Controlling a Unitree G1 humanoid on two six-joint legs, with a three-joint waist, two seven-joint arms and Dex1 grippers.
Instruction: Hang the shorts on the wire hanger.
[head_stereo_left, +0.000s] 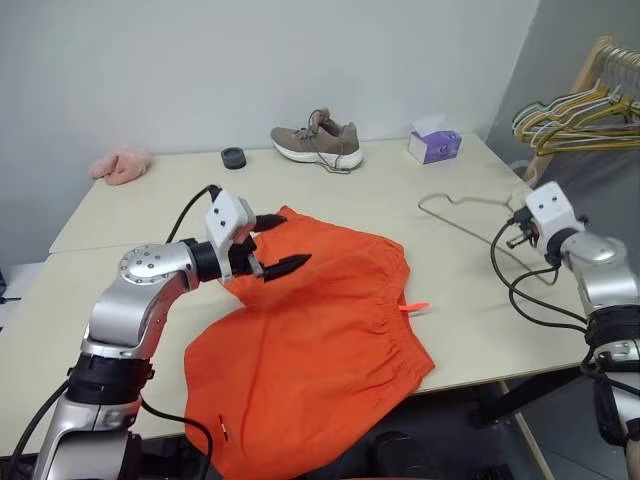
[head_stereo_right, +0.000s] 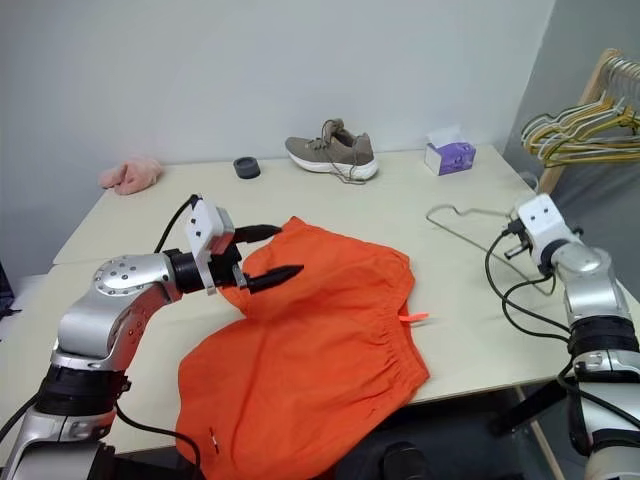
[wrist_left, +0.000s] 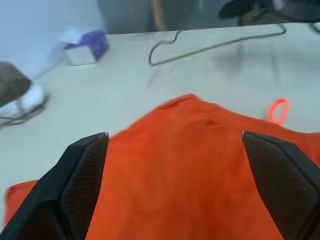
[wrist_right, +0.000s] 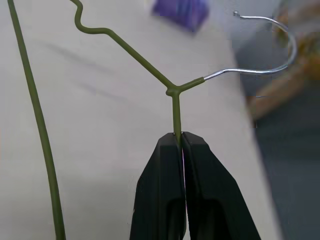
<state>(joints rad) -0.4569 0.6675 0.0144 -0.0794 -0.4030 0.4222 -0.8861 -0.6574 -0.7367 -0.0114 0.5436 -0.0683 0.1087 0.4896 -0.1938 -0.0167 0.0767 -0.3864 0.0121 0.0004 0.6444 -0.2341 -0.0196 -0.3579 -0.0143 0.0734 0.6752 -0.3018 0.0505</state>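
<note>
Orange shorts (head_stereo_left: 320, 340) sprawl over the counter (head_stereo_left: 450, 250) front edge beneath our left tool (head_stereo_left: 272, 243), its fingers spread wide and grasping nothing. Our right tool (wrist_right: 180, 145) is clenched on the wire hanger (wrist_right: 172, 92) just below its hook; hanging is not yet begun.

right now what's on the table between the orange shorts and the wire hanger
Nothing: bare tabletop separates the shorts from the wire hanger, apart from the shorts' own drawstring tip, seen in both eye views.
</note>
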